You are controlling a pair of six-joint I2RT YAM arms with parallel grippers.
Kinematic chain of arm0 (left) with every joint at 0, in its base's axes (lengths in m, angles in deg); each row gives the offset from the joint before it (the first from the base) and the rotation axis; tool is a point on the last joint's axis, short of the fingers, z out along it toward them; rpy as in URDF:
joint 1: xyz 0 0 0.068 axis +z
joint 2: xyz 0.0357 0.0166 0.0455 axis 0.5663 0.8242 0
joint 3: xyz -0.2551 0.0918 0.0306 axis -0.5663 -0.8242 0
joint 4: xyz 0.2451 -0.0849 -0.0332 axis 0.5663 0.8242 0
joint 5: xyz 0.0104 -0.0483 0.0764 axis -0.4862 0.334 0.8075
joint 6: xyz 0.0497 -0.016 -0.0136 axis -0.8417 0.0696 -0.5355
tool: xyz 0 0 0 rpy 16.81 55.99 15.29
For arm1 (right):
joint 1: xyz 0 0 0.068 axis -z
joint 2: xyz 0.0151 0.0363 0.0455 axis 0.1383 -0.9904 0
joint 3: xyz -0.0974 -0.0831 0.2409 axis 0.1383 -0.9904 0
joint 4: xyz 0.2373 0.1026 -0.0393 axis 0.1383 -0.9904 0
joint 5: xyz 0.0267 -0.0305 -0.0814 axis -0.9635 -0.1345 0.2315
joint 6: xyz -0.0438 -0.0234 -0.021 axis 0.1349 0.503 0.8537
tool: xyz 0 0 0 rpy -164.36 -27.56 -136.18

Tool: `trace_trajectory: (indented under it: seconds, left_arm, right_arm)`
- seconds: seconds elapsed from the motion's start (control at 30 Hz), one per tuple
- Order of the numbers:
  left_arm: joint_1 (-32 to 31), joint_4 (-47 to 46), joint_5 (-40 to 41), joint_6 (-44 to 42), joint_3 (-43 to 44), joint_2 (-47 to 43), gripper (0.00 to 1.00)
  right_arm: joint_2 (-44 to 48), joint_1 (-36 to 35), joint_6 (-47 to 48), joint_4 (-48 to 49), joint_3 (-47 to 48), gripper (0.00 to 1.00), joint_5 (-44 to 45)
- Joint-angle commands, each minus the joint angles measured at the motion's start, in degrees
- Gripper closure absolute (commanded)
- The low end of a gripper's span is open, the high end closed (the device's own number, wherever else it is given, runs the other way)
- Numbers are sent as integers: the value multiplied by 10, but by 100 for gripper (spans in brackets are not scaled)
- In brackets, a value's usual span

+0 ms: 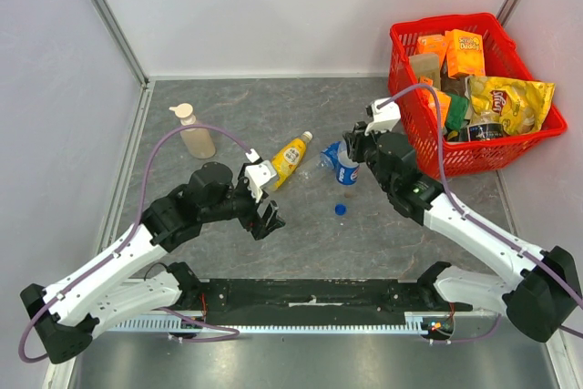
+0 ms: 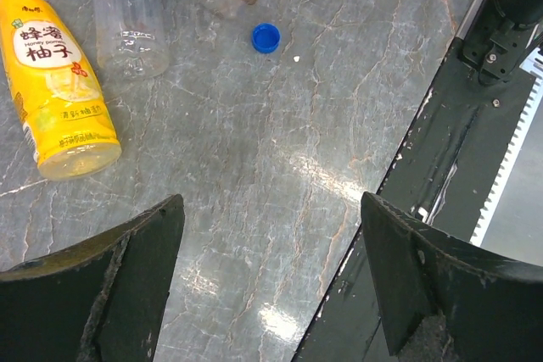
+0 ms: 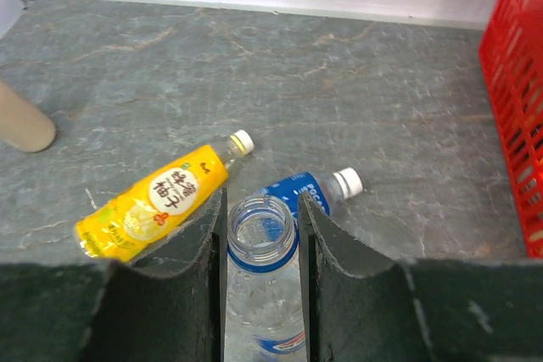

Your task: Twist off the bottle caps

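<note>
Small blue plastic cap [image 1: 341, 209] off, lying on desk [image 1: 228, 111]. Right end effector [image 3: 261, 205] clamps opened clear plastic bottle [image 3: 259, 311]. Yellow juice bottle [image 3: 157, 201] and second clear blue-labelled bottle [image 3: 297, 188] still capped. Left end effector [image 2: 271, 205] wide apart, empty.

Base of open bottle [image 3: 262, 287] off-frame

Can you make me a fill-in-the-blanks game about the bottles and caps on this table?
1. The loose cap lying by itself is coloured ____.
2. The right gripper is shut on a clear bottle that has ____ cap on top.
3. The cap on the yellow juice bottle is ____.
4. The left gripper is open and holds ____.

Missing words: blue; no; white; nothing.
</note>
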Motion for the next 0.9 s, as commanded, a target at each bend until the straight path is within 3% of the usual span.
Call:
trace_trajectory:
  seconds: [0.0, 0.3, 0.87]
  left_arm:
    - [-1, -3, -14, -15, 2, 2, 11]
    - [-1, -3, -18, -9, 1, 1, 11]
    - [-1, -5, -10, -6, 0, -1, 11]
  right_arm:
    - [21, 10, -26, 40, -34, 100, 43]
    - [53, 12, -32, 80, -95, 100, 59]
    - [83, 12, -32, 83, -111, 29, -10]
